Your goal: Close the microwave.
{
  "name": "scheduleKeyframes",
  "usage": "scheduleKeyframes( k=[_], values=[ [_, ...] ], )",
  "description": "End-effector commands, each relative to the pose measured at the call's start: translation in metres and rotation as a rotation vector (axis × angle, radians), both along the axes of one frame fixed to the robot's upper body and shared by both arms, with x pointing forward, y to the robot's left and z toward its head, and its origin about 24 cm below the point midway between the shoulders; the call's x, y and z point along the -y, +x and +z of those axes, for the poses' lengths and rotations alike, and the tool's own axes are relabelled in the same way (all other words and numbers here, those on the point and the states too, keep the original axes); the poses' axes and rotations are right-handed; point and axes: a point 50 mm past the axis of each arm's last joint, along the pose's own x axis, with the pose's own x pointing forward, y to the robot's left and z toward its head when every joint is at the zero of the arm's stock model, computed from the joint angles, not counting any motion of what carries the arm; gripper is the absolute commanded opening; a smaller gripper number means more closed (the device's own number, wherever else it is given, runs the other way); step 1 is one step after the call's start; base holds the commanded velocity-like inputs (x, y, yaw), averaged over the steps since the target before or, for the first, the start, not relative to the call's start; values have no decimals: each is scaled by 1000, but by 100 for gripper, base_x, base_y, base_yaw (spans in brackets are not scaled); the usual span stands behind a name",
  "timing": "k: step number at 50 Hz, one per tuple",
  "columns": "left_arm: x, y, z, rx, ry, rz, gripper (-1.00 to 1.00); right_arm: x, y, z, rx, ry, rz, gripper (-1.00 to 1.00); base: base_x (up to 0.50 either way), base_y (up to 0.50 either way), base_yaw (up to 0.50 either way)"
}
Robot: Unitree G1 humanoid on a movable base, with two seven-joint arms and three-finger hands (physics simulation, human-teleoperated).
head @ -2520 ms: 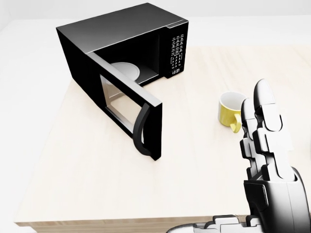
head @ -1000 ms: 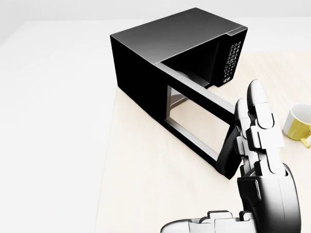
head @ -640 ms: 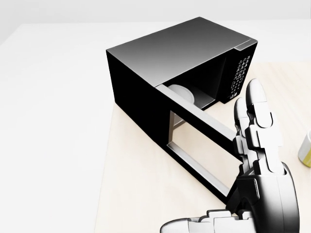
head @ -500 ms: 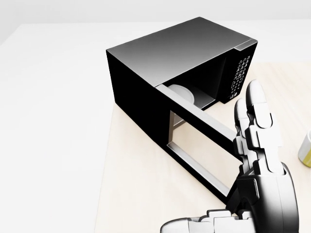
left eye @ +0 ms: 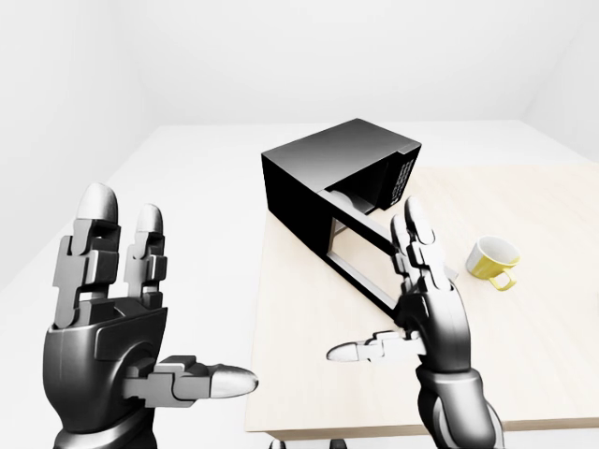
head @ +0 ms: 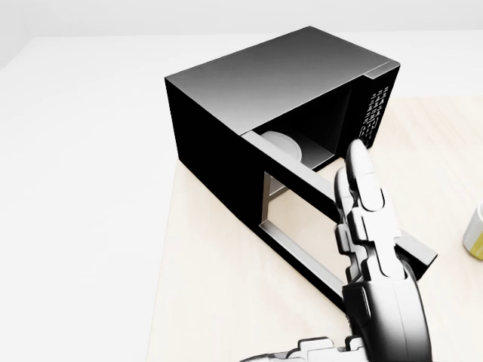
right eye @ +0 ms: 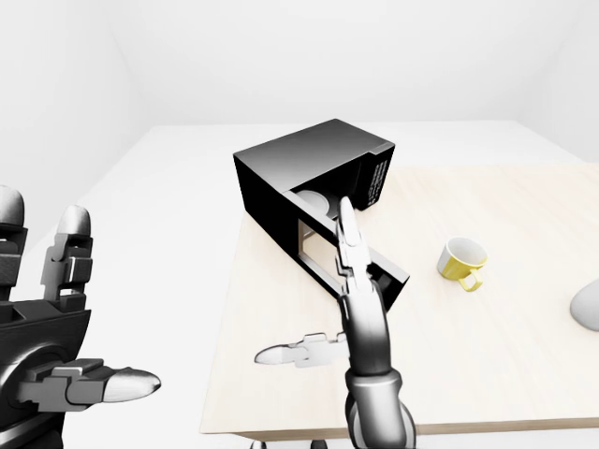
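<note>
The black microwave (head: pixel 272 83) stands on the light wood table (head: pixel 226 302), its door (head: pixel 302 249) swung wide open toward the lower right of the head view. A pale turntable plate (head: pixel 283 143) shows inside. My right hand (head: pixel 362 226) is open, its fingers straight and upright, and it covers the door's outer face near the free end (head: pixel 423 260). I cannot tell whether it touches the door. My left hand (left eye: pixel 154 299) is open and raised at the left of the left-eye view, off the table and far from the microwave.
A yellow mug (left eye: pixel 493 262) sits on the table to the right of the microwave. A pale rounded object (right eye: pixel 588 304) shows at the right edge of the right-eye view. The table's left edge (left eye: pixel 257 309) runs just left of the microwave.
The right hand has shifted left in the head view and turned edge-on, uncovering the door's free end. The door's angle looks unchanged. Before 0.6 s ago the whole view shifted.
</note>
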Motion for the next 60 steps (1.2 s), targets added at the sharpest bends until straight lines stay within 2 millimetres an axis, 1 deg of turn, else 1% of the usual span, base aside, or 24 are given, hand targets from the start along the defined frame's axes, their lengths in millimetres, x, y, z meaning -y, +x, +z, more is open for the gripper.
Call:
scheduleKeyframes(
  k=[1, 8, 17, 24, 28, 38, 45, 55, 60],
  values=[
    [0, 0, 1, 4, -1, -1, 100, -17, 1, -15, -62, -22, 61, 100, 0, 0, 0],
    [1, 0, 0, -3, 4, -4, 100, -24, 2, -25, -102, -46, 87, 100, 0, 0, 0],
    [1, 0, 0, -1, 6, -3, 100, -28, 8, -37, -151, -64, 96, 100, 0, 0, 0],
    [1, 0, -1, -4, 6, -2, 100, -30, 15, -52, -210, -75, 96, 100, 0, 0, 0],
    [1, 0, 0, 0, 8, 1, 100, -31, 22, -64, -262, -80, 95, 100, 0, 0, 0],
    [1, 0, -1, -1, 9, 1, 100, -31, 30, -78, -313, -84, 79, 100, 0, 0, 0],
    [1, 0, -1, -2, 9, 1, 100, -30, 33, -83, -322, -80, 74, 100, 0, 0, 0],
    [1, 0, -1, -3, 13, 0, 100, -31, 33, -81, -321, -74, 74, 100, 0, 0, 0],
    [2, -1, -2, -11, 15, -2, 100, -28, 37, -79, -319, -77, 61, 100, 0, 0, 0]
  ],
)
